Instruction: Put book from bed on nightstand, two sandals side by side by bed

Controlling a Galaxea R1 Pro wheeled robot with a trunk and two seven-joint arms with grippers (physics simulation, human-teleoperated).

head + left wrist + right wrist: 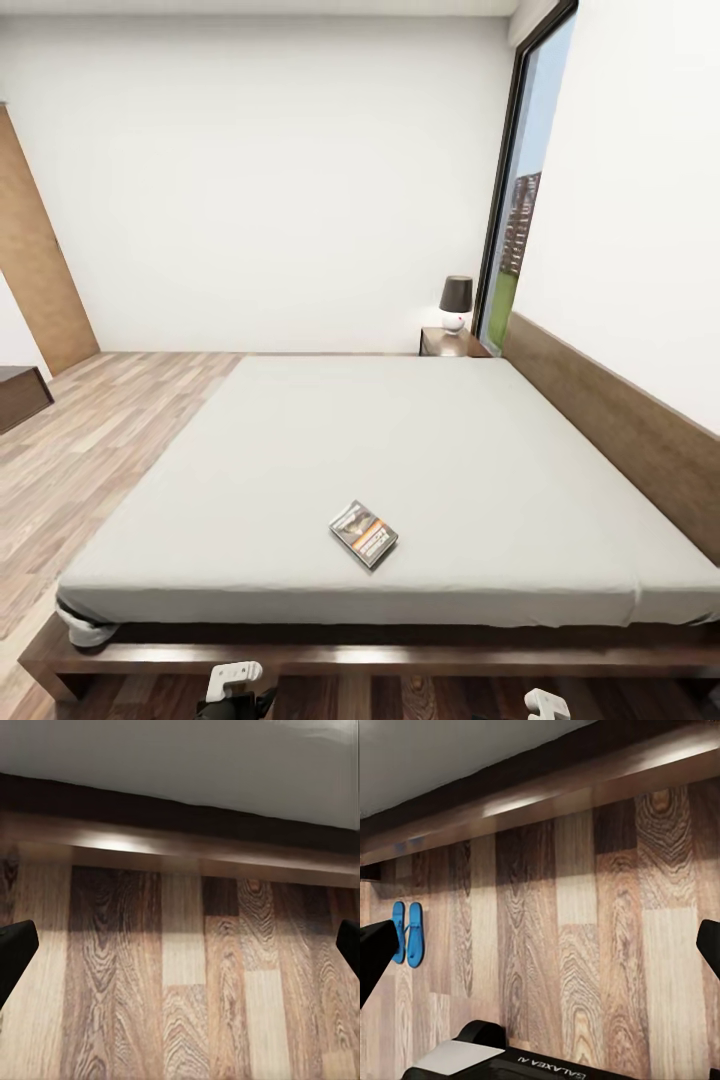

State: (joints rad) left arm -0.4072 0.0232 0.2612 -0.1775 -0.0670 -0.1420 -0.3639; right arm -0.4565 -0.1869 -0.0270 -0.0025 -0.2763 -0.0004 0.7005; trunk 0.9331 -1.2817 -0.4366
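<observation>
The book (363,534) lies flat on the bed (400,450), close to the near long side of the mattress and a little toward the foot side of its middle. Its long axis runs on a diagonal, one short end turned toward the near long side and the headboard, the other toward the far side of the bed. The cover shows an orange band, but the lettering is too small to read.

Beyond the far corner of the bed, against the headboard end, stands a nightstand (452,342) with a dark-shaded lamp (456,302) on top; the mattress hides its lower part. A window (520,200) rises just behind it. A second dark cabinet (20,395) is cut off by the picture's edge, well away from the bed across the floor (90,440).

In the head view both grippers are cut by the lower edge: the left gripper (233,680) and the right gripper (546,705) sit just in front of the bed frame, only their pale tops showing.

In the left wrist view, the left fingertips (15,949) stand wide apart, with bare floor between them and nothing held. The right fingertips (376,945) are likewise spread and empty. In the right wrist view, the two sandals (407,934) lie side by side, touching or nearly so, on the floor close to the bed frame, their long axes parallel and pointing toward the frame. One is partly hidden by a fingertip.
</observation>
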